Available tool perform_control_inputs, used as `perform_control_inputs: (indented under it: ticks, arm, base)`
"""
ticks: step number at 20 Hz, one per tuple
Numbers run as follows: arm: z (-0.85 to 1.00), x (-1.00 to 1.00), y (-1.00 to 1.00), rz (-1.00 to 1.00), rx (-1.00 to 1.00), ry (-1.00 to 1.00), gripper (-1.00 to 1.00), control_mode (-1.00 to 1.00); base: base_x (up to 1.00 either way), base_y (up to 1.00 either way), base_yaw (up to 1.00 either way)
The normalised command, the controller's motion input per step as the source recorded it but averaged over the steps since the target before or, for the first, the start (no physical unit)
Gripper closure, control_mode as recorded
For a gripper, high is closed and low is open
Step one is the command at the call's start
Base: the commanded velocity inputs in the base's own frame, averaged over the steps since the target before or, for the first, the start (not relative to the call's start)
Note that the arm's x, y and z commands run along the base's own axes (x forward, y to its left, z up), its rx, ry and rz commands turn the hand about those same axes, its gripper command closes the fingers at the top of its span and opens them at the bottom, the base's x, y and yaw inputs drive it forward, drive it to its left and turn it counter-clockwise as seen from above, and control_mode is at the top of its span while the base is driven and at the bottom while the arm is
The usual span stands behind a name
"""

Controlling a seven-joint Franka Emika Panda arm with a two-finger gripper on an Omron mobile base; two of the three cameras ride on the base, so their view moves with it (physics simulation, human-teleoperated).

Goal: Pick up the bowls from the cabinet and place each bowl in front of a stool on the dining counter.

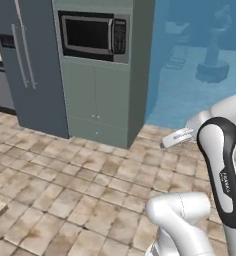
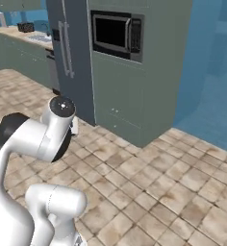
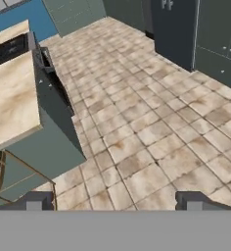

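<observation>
Heads up, your fingers (image 3: 115, 201) are spread wide with nothing between them, hanging over bare tiled floor (image 3: 151, 132), so there's no grab in hand yet. The bowls aren't anywhere I can point to from here, and I can't tell which cabinet holds them. Off to the left of the fingers in the hand view you've got the corner of the dining worktop (image 3: 10, 103) with its marble top, and a stool (image 3: 0, 176) tucked right under its edge, so at least the drop-off spot is close. Ahead of the base stands a tall unit with a microwave (image 1: 92, 35) and a dark fridge (image 1: 27, 60) beside it. My guess for the bowls: wooden, so light, rigid and not fragile, but a smooth finish could be slick. Pinch one across the rim, one finger inside, one outside, and keep it level.
</observation>
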Motion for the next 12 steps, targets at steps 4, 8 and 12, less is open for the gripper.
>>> perform_control_inputs:
  ticks: [4, 8, 12]
  arm:
    - [0.0, 0.0, 0.0, 0.0, 0.0, 0.0, -1.0, 1.0]
    - [0.0, 0.0, 0.0, 0.0, 0.0, 0.0, -1.0, 1.0]
    - [0.0, 0.0, 0.0, 0.0, 0.0, 0.0, -1.0, 1.0]
  base:
    - [1.0, 0.0, 0.33]
    - [1.0, 0.0, 0.44]
    - [1.0, 0.0, 0.55]
